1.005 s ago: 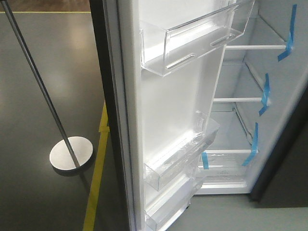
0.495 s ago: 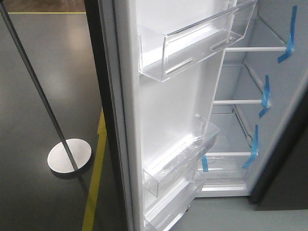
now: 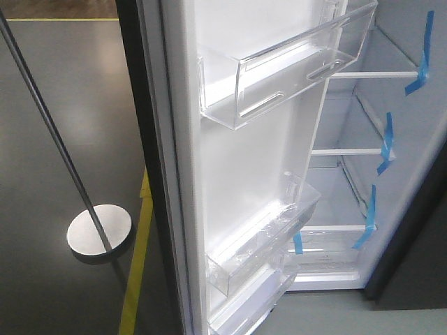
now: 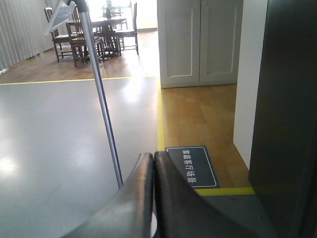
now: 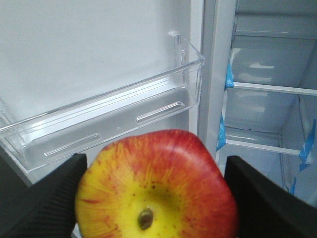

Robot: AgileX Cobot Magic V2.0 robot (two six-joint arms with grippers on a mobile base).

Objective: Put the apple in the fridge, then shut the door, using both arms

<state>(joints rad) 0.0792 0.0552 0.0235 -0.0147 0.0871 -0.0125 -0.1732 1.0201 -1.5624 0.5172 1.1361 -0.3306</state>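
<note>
The fridge (image 3: 349,112) stands open, white inside with white shelves and blue tape strips (image 3: 420,56). Its door (image 3: 237,174) is swung wide, white lining toward me, with clear plastic bins (image 3: 279,70). In the right wrist view my right gripper (image 5: 156,198) is shut on the apple (image 5: 158,183), red and yellow, dimple toward the camera. It sits just in front of a clear door bin (image 5: 114,119), with the fridge shelves (image 5: 267,89) at right. My left gripper (image 4: 153,163) is shut and empty, facing the room beside the door's dark outer face (image 4: 287,109). Neither gripper shows in the front view.
A metal pole on a round base (image 3: 99,232) stands left of the door, also in the left wrist view (image 4: 101,99). Yellow floor tape (image 3: 136,279) runs along the floor. White cabinets (image 4: 198,42) and a dining table with chairs (image 4: 94,29) are far behind.
The front view has shifted slightly: the door slid a little left, the bins and shelves mainly down, the pole base a little left. Nothing was taken hold of or let go.
</note>
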